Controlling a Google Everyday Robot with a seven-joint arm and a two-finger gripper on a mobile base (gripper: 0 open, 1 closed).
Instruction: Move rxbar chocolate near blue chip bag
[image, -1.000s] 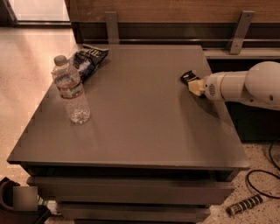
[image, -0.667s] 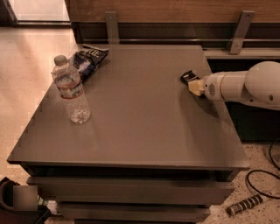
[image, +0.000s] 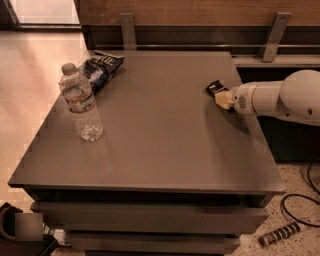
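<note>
The rxbar chocolate (image: 216, 88) is a small flat black wrapper near the table's right edge. My gripper (image: 223, 98) comes in from the right on a white arm and sits right at the bar, against its near right end. The blue chip bag (image: 101, 70) is a dark blue and black wrinkly bag at the table's far left, far from the bar.
A clear water bottle (image: 81, 104) with a white cap stands upright on the left, just in front of the chip bag. The grey table (image: 160, 150) has drawers below. A wooden wall with metal brackets runs behind. A cable lies on the floor at the right.
</note>
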